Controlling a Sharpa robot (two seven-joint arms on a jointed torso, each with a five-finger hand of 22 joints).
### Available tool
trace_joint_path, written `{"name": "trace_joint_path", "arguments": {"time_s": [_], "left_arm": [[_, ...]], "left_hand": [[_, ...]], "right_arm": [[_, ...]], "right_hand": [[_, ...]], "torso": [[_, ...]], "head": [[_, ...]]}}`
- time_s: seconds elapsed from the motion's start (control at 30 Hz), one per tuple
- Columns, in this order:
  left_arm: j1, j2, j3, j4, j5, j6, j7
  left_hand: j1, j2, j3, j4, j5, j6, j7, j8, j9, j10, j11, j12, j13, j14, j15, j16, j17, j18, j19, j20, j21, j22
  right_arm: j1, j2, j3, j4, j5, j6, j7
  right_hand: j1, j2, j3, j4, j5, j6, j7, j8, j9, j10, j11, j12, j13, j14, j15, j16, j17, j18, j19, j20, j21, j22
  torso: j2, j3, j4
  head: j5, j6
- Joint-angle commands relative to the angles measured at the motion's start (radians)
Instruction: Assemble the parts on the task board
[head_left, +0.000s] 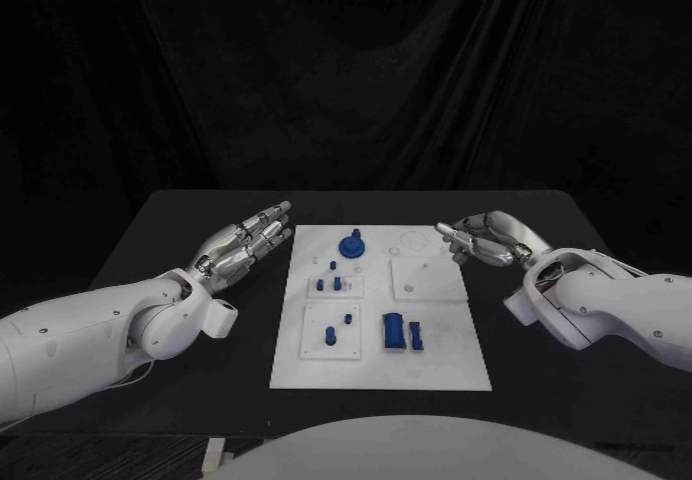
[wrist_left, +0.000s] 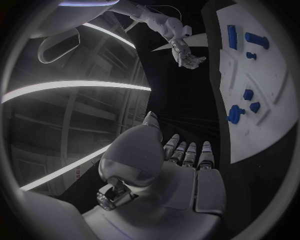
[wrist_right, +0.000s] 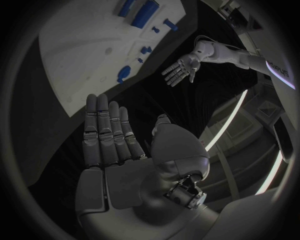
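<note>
The white task board (head_left: 382, 372) lies in the middle of the black table. On it are several blue parts: a round knobbed piece (head_left: 351, 244) at the far end, small pegs (head_left: 326, 284) standing in a square plate, and a large block (head_left: 392, 331) with a thin bar (head_left: 417, 336) beside it. My left hand (head_left: 248, 243) hovers left of the board's far half, fingers stretched out and holding nothing. My right hand (head_left: 483, 240) is off the board's far right corner, fingers loosely bent and empty. The right wrist view shows its palm (wrist_right: 112, 145) bare, with the knobbed piece (wrist_right: 123, 74) beyond it.
Black table surface (head_left: 173, 230) runs on both sides of the board. A dark curtain hangs behind the table. The left wrist view shows the board (wrist_left: 275, 115) beside my left hand (wrist_left: 181, 160), and my right hand (wrist_left: 187, 52) farther off.
</note>
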Motion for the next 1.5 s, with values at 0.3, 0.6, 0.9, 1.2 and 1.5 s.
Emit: {"name": "trace_joint_path", "arguments": {"time_s": [0.3, 0.6, 0.9, 1.2, 1.5], "left_arm": [[0.001, 0.039, 0.001, -0.029, 0.002, -0.027, 0.100], [0.000, 0.043, 0.017, -0.014, 0.017, -0.089, 0.003], [-0.006, 0.070, 0.082, 0.039, 0.080, -0.324, -0.041], [-0.012, 0.105, 0.167, 0.108, 0.162, -0.632, -0.100], [-0.016, 0.124, 0.212, 0.145, 0.206, -0.796, -0.131]], "left_hand": [[-0.023, -0.029, -0.040, 0.000, -0.020, -0.080, -0.128, -0.011, -0.009, -0.001, -0.014, -0.003, -0.002, 0.000, 0.044, -0.004, -0.001, -0.007, -0.001, 0.046, -0.007, -0.001], [-0.612, -0.134, 0.099, -0.134, -0.124, -0.136, -0.064, -0.021, -0.020, -0.001, 0.028, -0.003, -0.002, 0.000, 0.000, -0.004, -0.001, -0.068, -0.001, -0.012, -0.007, -0.001], [-0.828, -0.172, 0.151, -0.185, -0.160, -0.136, 0.018, -0.021, -0.020, -0.001, 0.028, -0.003, -0.002, 0.000, 0.000, -0.004, -0.001, -0.090, -0.001, -0.096, -0.007, -0.001], [-0.983, -0.256, 0.188, -0.222, -0.241, -0.136, 0.018, -0.021, -0.020, -0.001, 0.028, -0.003, -0.002, 0.000, 0.000, -0.004, -0.001, -0.170, -0.001, -0.096, -0.007, -0.001], [-1.082, -0.256, 0.272, -0.292, -0.241, -0.136, 0.018, -0.021, -0.020, -0.001, 0.028, -0.003, -0.002, 0.000, 0.000, -0.004, -0.001, -0.170, -0.001, -0.096, -0.007, -0.001]], "right_arm": [[-0.053, 0.009, -0.001, -0.064, 0.352, 0.151, 0.436], [-0.054, 0.040, 0.027, -0.067, 0.329, 0.045, 0.332], [-0.077, 0.160, 0.133, -0.101, 0.564, -0.046, 0.380], [-0.099, 0.272, 0.231, -0.132, 0.783, -0.131, 0.424], [-0.103, 0.290, 0.248, -0.137, 0.819, -0.145, 0.432]], "right_hand": [[0.043, 0.038, -0.112, 0.000, -0.056, -0.424, -0.163, -0.113, -0.331, -0.609, -0.018, -0.204, -0.373, -0.769, 0.014, -0.233, -0.176, -0.007, -0.811, 0.046, -0.071, -0.623], [-0.777, -0.225, 0.237, -0.290, -0.150, -0.608, -0.172, -0.313, -0.575, -0.752, -0.193, -0.405, -0.590, -0.957, -0.147, -0.275, -0.211, -0.165, -0.911, -0.220, -0.093, -0.737], [-0.963, -0.225, 0.312, -0.290, -0.150, -0.608, -0.172, -0.313, -0.575, -0.752, -0.193, -0.405, -0.590, -0.957, -0.147, -0.275, -0.211, -0.165, -0.911, -0.220, -0.093, -0.737], [-0.963, -0.225, 0.312, -0.290, -0.150, -0.608, -0.172, -0.313, -0.575, -0.752, -0.193, -0.405, -0.590, -0.957, -0.147, -0.275, -0.211, -0.165, -0.911, -0.220, -0.093, -0.737], [-0.963, -0.225, 0.312, -0.290, -0.150, -0.608, -0.172, -0.313, -0.575, -0.752, -0.193, -0.405, -0.590, -0.957, -0.147, -0.275, -0.211, -0.165, -0.911, -0.220, -0.093, -0.737]], "torso": [[-0.043, 0.0071, -0.0121], [-0.027, 0.0062, -0.0153], [-0.004, 0.0092, -0.0410], [0.017, 0.0120, -0.0644], [0.021, 0.0125, -0.0681]], "head": [[0.004, 0.000], [0.005, 0.031], [0.016, 0.149], [0.027, 0.256], [0.028, 0.273]]}}
